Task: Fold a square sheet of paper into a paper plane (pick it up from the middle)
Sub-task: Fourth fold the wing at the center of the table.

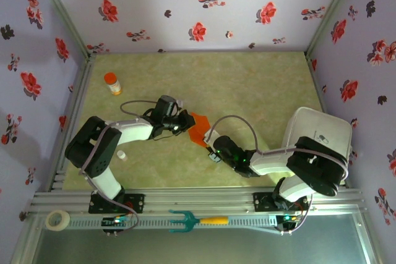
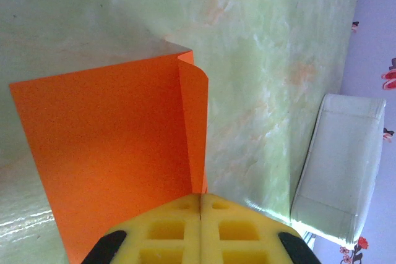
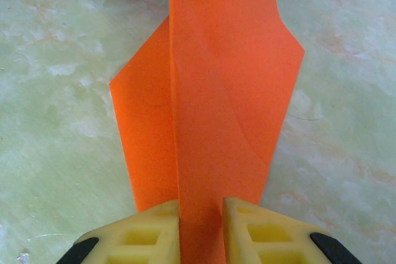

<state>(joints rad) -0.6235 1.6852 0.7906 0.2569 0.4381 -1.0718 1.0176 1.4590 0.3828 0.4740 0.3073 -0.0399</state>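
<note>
Left end effector [image 2: 201, 197] pinches paper [image 2: 111, 140] edge; right end effector [image 3: 201, 205] straddles opposite.

Soft, bright light is falling; the surface [image 2: 260, 60] is glinting in the left wrist view, and the square sheet of paper [image 2: 111, 146] is casting faint grey shadow.

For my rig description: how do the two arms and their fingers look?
The left arm and right arm have white links with black joints and a thin grey cable looping alongside. The fingers are yellow blocks with square recesses and black corners.
</note>
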